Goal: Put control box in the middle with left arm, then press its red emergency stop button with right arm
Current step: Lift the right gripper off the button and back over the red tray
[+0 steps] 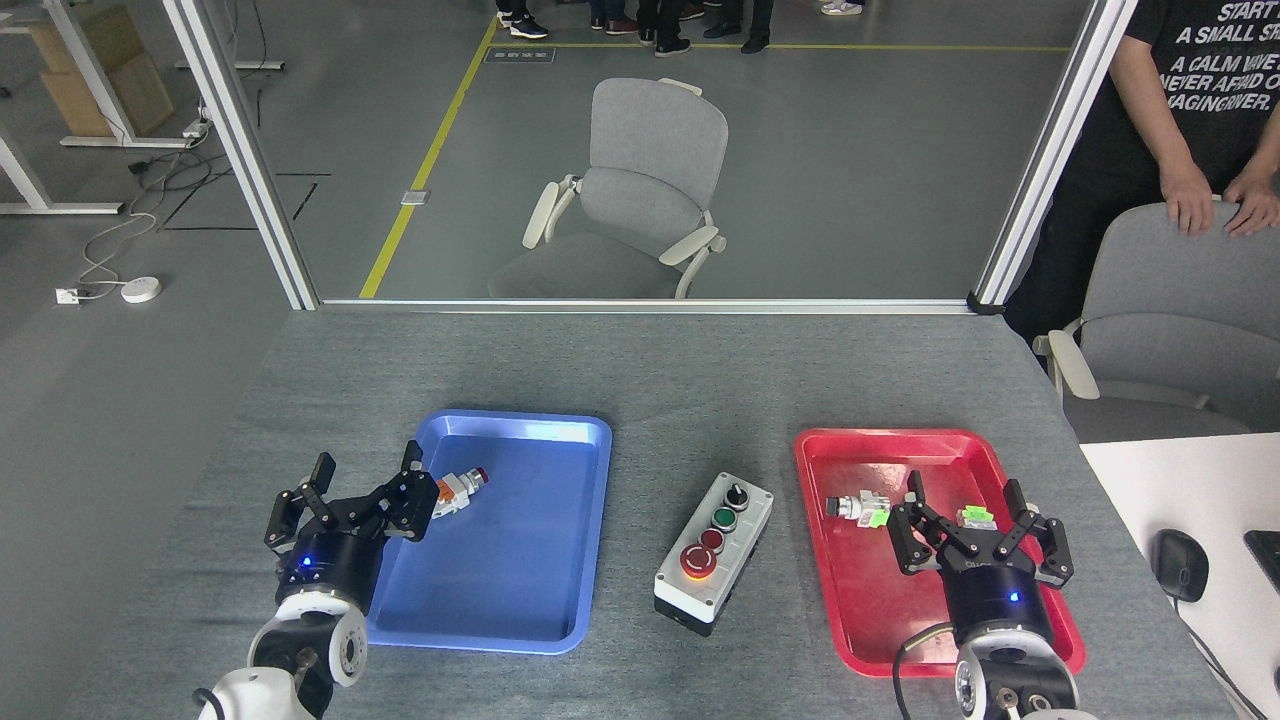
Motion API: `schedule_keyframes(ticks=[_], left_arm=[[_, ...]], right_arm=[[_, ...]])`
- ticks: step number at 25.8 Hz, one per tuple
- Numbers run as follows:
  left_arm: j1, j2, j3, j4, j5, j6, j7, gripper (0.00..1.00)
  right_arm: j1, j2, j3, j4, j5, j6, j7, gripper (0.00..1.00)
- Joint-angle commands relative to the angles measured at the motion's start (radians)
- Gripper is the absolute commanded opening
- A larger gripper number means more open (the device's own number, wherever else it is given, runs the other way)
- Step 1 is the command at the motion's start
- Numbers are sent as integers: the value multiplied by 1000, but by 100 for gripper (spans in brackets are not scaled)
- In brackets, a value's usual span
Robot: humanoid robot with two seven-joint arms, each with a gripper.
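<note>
The control box sat on the grey speckled desk, in the middle between the blue tray and the red tray, touching neither. It lay slightly askew, its long axis tilted to the right at the far end. Along its light-grey lid ran a black knob at the far end, then a green button, a small red button, and the red emergency stop button with its yellow collar at the near end. Nothing was in contact with the box.

The left end effector stood over the near-left edge of the blue tray, fingers spread apart and empty. Just beside its right finger, inside the tray, lay a loose white-and-orange switch part with a red tip.

The right end effector stood above the near right portion of the red tray, well apart from the box, fingers spread wide and holding nothing. In the red tray lay a black-capped switch part with a green block, and a second green-and-white part, partly hidden between the fingers.

A person in a black shirt stood at the far right with hands on a grey chair.
</note>
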Motion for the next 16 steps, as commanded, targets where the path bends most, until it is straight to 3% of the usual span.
schedule_keyframes(ticks=[1,5,16], left_arm=[[-1,-1,0,1,0,0,-3,99],[-1,-1,0,0,0,22,-3,99],[-27,-1,-2,-2,-3,39,-4,99]], right_arm=[[0,-11,-3,0,-9,-3,5,98],[0,-15,-4,-5,-53,-9,-1,98],[0,-16,-4,-7,-53,-18,-1,98]])
